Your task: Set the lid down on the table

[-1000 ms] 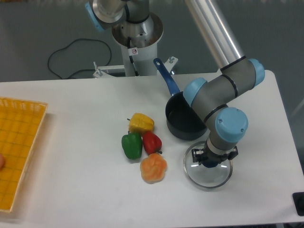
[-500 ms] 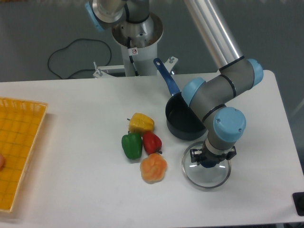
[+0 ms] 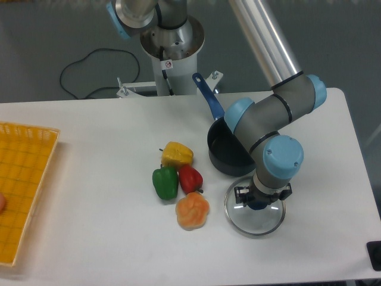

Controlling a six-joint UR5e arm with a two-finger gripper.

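Bright, even overhead light; soft shadows, slight blur.

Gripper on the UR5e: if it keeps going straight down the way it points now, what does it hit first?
The gripper points straight down at the dark blue knob of the round transparent glass lid, so the lid would meet the white table beneath first. It already grips the knob.

Arm bent low, wrist vertical, hand (image 3: 258, 201) pointing down
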